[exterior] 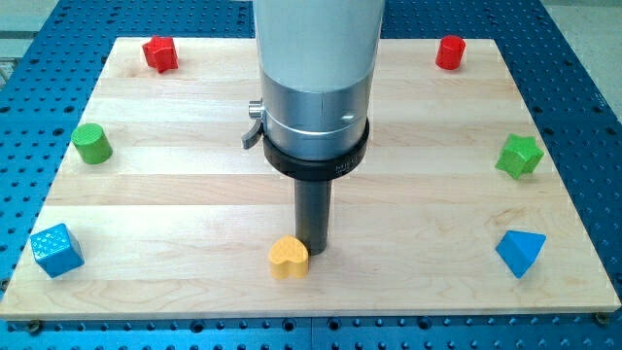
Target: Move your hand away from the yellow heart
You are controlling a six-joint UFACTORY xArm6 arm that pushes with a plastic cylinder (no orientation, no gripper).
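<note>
A broad white cylindrical arm housing steps down to a brushed silver collar with a small side lever, then a black ring with faint lettering, ending in a straight dark rod.

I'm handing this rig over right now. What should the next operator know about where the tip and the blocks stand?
My tip: right beside the yellow heart, at its right edge as viewed, touching or nearly so.
Yellow heart: near the bottom edge of the wooden board, around the middle.
Done: nothing visible yet; the tip is not clear of the heart.
Left: slide the tip away from the heart, probably toward the view's right or top.
</note>
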